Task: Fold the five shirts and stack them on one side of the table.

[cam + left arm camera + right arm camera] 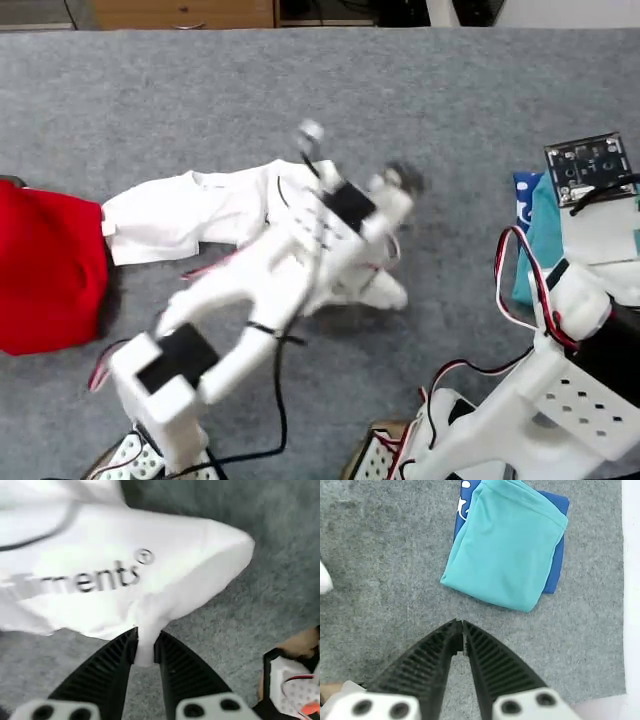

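Observation:
A white shirt (200, 212) lies spread on the grey table (400, 90) mid-left; part of it is under the left arm. My left gripper (145, 650) is shut on a pinched fold of this white shirt (125, 565), which has grey print. In the high view that gripper (385, 190) sits over the shirt's right end. A red shirt (45, 265) lies at the left edge. A folded teal shirt (507, 550) rests on a folded blue shirt (555, 540) at the right side. My right gripper (460, 635) is shut on nothing, hovering over bare mat near the teal shirt.
The small black camera board (590, 167) and white housing of my right arm sit at the right edge over the teal stack (540, 235). Both arm bases and their cables occupy the front edge. The far part of the table is bare mat.

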Action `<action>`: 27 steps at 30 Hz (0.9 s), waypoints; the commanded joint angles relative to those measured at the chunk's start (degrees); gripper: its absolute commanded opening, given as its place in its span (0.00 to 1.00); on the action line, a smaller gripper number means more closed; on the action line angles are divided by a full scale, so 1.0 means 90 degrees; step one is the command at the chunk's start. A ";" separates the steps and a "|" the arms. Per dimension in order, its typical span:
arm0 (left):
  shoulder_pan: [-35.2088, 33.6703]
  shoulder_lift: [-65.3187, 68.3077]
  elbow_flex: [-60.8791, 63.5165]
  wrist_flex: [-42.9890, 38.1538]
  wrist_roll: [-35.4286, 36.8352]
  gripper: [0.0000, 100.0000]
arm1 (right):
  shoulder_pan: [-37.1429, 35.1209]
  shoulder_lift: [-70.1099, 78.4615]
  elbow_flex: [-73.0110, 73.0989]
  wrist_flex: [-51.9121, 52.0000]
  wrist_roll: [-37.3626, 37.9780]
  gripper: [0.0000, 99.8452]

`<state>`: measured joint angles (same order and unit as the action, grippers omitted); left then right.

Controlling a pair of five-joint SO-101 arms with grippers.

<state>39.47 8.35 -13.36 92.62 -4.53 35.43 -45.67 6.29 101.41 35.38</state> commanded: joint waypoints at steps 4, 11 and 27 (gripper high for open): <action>-0.1211 -0.1665 -0.1680 0.0908 -0.0068 0.02 | 0.0073 -0.0024 0.0005 0.0078 0.0078 0.00; -0.4015 -0.2818 -0.1661 0.0908 -0.0147 0.02 | -0.0142 -0.0024 0.0063 0.0078 0.0078 0.00; -0.9436 -0.3092 0.1563 0.0469 -0.3321 0.02 | -0.3375 0.0249 0.0894 -0.0469 -0.0147 0.00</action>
<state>-39.82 -18.02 -4.13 99.56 -31.25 10.11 -45.49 14.20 100.18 35.56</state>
